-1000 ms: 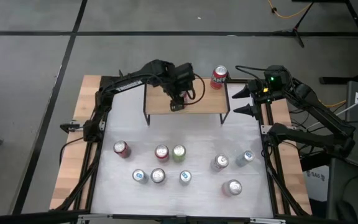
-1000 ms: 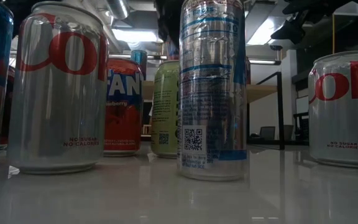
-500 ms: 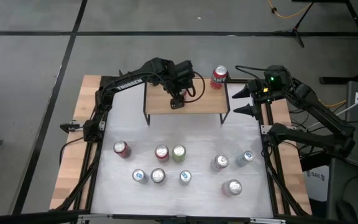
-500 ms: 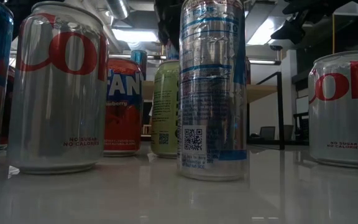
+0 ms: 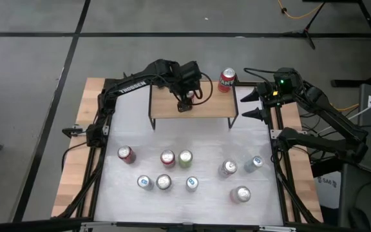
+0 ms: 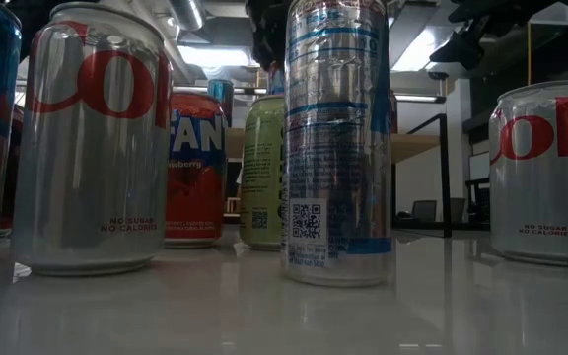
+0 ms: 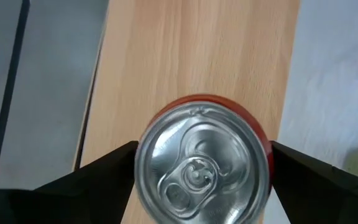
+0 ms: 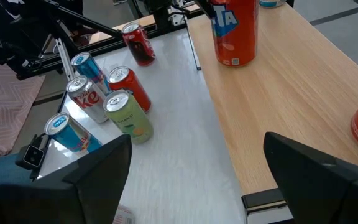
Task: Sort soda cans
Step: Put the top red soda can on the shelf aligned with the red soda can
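Left gripper [image 7: 201, 168] spread around red can [image 7: 202, 158] mid-shelf [image 7: 185, 56], edges clear; right gripper [image 5: 253, 104] spread beside shelf.

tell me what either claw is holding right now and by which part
Nothing is gripped. The left claw straddles a red can on the wooden shelf, fingers open; the right claw is open, empty.
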Tool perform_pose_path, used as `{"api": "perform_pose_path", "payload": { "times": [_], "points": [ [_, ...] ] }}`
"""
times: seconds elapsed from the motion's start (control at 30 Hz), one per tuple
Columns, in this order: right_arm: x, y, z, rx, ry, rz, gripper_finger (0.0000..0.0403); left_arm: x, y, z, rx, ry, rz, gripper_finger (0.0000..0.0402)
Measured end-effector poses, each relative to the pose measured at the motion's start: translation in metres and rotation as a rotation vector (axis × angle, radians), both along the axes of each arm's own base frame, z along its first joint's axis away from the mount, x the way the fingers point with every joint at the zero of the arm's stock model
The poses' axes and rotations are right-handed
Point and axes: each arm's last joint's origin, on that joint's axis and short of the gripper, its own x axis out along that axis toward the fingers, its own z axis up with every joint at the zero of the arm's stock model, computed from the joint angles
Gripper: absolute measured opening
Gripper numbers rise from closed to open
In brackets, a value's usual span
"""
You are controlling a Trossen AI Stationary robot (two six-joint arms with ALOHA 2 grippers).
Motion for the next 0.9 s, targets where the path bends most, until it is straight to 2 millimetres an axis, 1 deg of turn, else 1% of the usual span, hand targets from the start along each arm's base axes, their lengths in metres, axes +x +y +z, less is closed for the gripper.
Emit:
{"api": "perform_pose_path", "payload": {
  "times": [0.27, 0.43, 0.6, 0.67, 0.73, 0.8, 0.9],
  "points": [
    [0.0, 0.0, 0.0, -0.002, 0.001, -0.002, 0.0356, -0.008, -0.01, 0.018, 0.021, -0.07, -0.017, 0.0333],
    [0.0, 0.0, 0.0, -0.004, 0.002, -0.005, 0.0356, -0.021, -0.019, 0.037, 0.031, -0.118, -0.032, 0.0334],
    [0.0, 0.0, 0.0, -0.005, 0.001, -0.005, 0.0356, -0.046, -0.034, 0.066, 0.05, -0.197, -0.055, 0.0334],
    [0.0, 0.0, 0.0, -0.003, -0.001, -0.003, 0.0356, -0.059, -0.043, 0.081, 0.057, -0.24, -0.067, 0.0334],
    [0.0, 0.0, 0.0, 0.005, -0.008, 0.013, 0.0356, -0.071, -0.053, 0.091, 0.061, -0.272, -0.086, 0.0334],
    [0.0, 0.001, 0.001, 0.016, -0.019, 0.033, 0.0356, -0.083, -0.065, 0.098, 0.055, -0.291, -0.107, 0.0334],
    [0.001, 0.001, 0.001, 0.024, -0.033, 0.054, 0.0356, -0.098, -0.083, 0.098, 0.044, -0.299, -0.133, 0.0334]
  ]
}}
